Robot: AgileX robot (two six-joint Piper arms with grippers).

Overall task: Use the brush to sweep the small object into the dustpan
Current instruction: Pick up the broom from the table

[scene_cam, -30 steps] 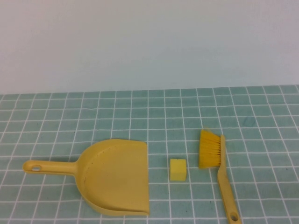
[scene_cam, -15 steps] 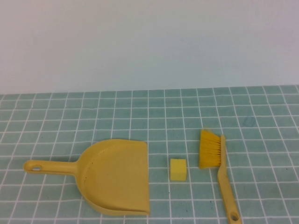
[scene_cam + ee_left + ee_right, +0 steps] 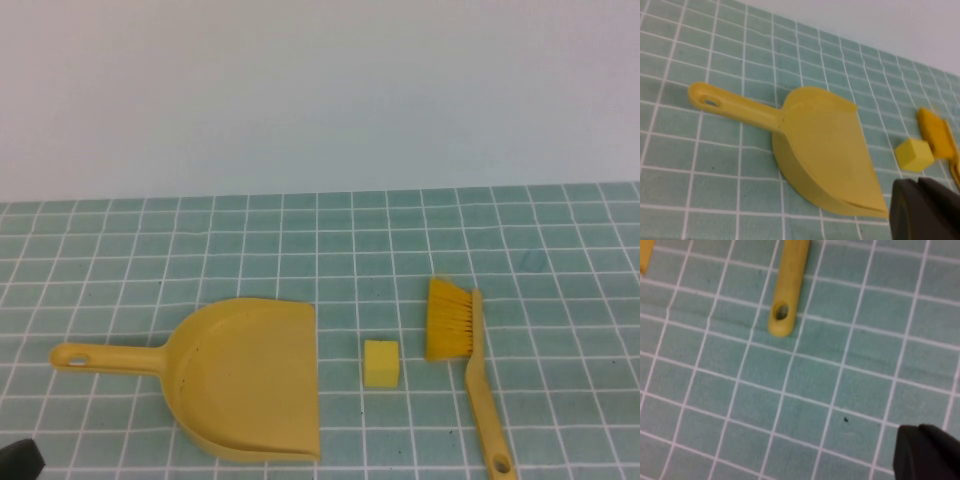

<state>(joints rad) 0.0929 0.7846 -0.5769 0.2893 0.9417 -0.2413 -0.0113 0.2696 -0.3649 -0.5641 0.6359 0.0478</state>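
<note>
The yellow dustpan (image 3: 245, 375) lies flat at the front left, its handle pointing left and its straight edge facing right. The small pale-yellow cube (image 3: 381, 363) sits just right of that edge. The brush (image 3: 478, 385) lies right of the cube, bristles (image 3: 450, 320) at the far end and handle toward the front edge. My left gripper (image 3: 20, 462) shows as a dark tip at the front left corner, empty. In the left wrist view my left gripper (image 3: 921, 184) is shut, with the dustpan (image 3: 820, 145) and cube (image 3: 914, 154) beyond it. My right gripper (image 3: 919, 431) is shut and empty, near the brush's handle end (image 3: 782, 315).
The table is covered in a green cloth with a white grid (image 3: 560, 240). A plain white wall stands behind it. Nothing else lies on the cloth.
My left gripper's dark tip has come into the front left corner of the high view. The dustpan, cube and brush have not moved.
</note>
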